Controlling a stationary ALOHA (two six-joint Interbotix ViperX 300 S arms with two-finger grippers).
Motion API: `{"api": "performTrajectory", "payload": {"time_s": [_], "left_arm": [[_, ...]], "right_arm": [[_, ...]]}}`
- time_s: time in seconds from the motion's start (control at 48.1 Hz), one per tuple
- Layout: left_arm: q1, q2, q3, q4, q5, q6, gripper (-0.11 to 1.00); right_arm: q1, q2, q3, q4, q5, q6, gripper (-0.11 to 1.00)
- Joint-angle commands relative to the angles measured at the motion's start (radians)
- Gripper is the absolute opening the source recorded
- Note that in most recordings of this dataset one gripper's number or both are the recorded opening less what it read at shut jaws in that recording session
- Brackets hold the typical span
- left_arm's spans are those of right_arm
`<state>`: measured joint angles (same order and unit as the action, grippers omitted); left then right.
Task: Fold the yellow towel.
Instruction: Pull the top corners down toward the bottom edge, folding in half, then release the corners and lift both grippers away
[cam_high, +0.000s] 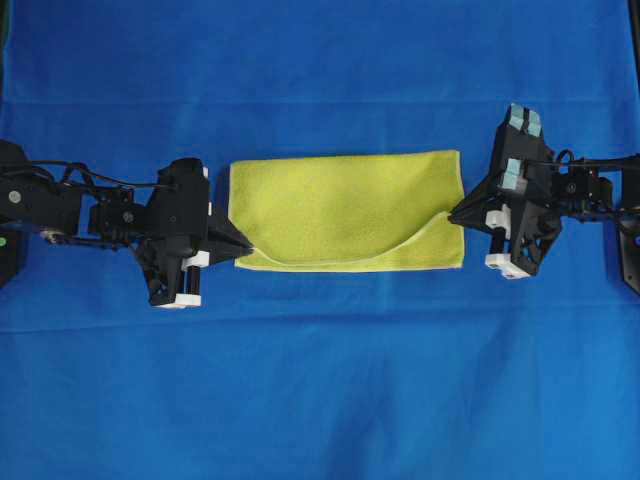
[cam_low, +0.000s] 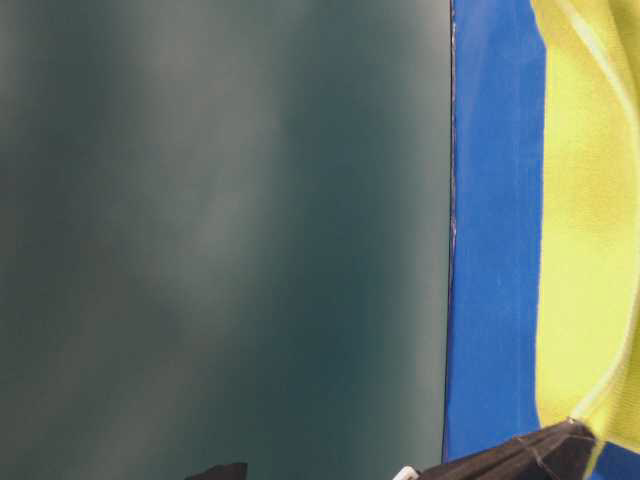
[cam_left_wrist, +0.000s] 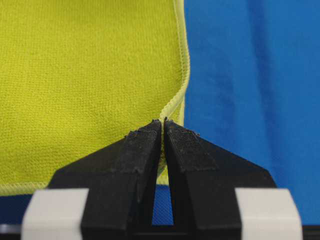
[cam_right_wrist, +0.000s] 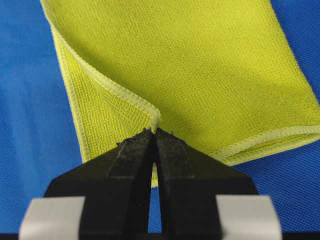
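Note:
The yellow towel lies folded over into a wide band on the blue cloth, its upper layer sagging short of the front edge. My left gripper is shut on the towel's hem at the left front corner; the left wrist view shows the pale hem pinched between the black fingers. At the right end, my right gripper is shut on the upper layer's hem, lifted a little off the lower layer. The towel also fills the right side of the table-level view.
A large blue cloth covers the whole table under the towel. Both arms lie low along the table's left and right sides. A dark blurred surface blocks most of the table-level view.

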<state>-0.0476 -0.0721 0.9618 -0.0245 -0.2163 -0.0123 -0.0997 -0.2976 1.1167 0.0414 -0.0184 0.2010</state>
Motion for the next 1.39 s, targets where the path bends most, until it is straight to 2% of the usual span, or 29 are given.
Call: {"api": "performTrajectory", "payload": {"time_s": [0.0, 0.27, 0.437, 0.499, 0.624, 0.686, 0.707, 0.749, 0.832, 0.978, 1.123, 1.373], "left_arm": [[-0.011, -0.006, -0.011, -0.002, 0.002, -0.002, 0.03], [-0.011, -0.003, -0.02, -0.002, -0.002, 0.0, 0.03], [-0.018, -0.014, -0.025, -0.002, -0.002, -0.003, 0.06], [-0.021, -0.021, -0.028, -0.002, 0.002, -0.002, 0.19], [-0.021, -0.046, -0.031, -0.002, 0.005, 0.018, 0.59], [-0.017, -0.057, -0.034, -0.002, 0.008, 0.021, 0.74], [-0.014, -0.061, -0.034, -0.002, 0.009, 0.023, 0.76], [-0.008, -0.071, -0.035, -0.002, 0.014, 0.026, 0.77], [0.012, -0.086, -0.041, -0.002, 0.021, 0.031, 0.72], [0.086, -0.08, -0.058, -0.002, 0.032, 0.044, 0.67], [0.166, -0.055, -0.083, -0.002, 0.061, 0.057, 0.67], [0.242, 0.038, -0.106, -0.002, 0.064, 0.06, 0.67]], "right_arm": [[0.012, -0.012, -0.008, 0.005, -0.003, 0.003, 0.01], [0.025, -0.012, -0.008, 0.011, 0.0, 0.003, 0.01], [0.086, -0.012, -0.021, 0.014, 0.0, 0.005, 0.02], [0.101, -0.012, -0.029, 0.018, 0.002, 0.005, 0.05], [0.103, -0.015, -0.044, 0.021, 0.037, 0.002, 0.44], [0.101, -0.021, -0.054, 0.02, 0.054, 0.0, 0.6], [0.1, -0.028, -0.057, 0.017, 0.058, 0.0, 0.64], [0.095, -0.038, -0.061, 0.014, 0.063, -0.002, 0.66], [0.077, -0.069, -0.066, -0.002, 0.064, -0.003, 0.6], [-0.026, -0.1, -0.058, -0.02, 0.064, -0.003, 0.61], [-0.127, -0.075, -0.063, -0.029, 0.064, -0.006, 0.61], [-0.212, 0.017, -0.089, -0.075, 0.064, -0.008, 0.61]]}}
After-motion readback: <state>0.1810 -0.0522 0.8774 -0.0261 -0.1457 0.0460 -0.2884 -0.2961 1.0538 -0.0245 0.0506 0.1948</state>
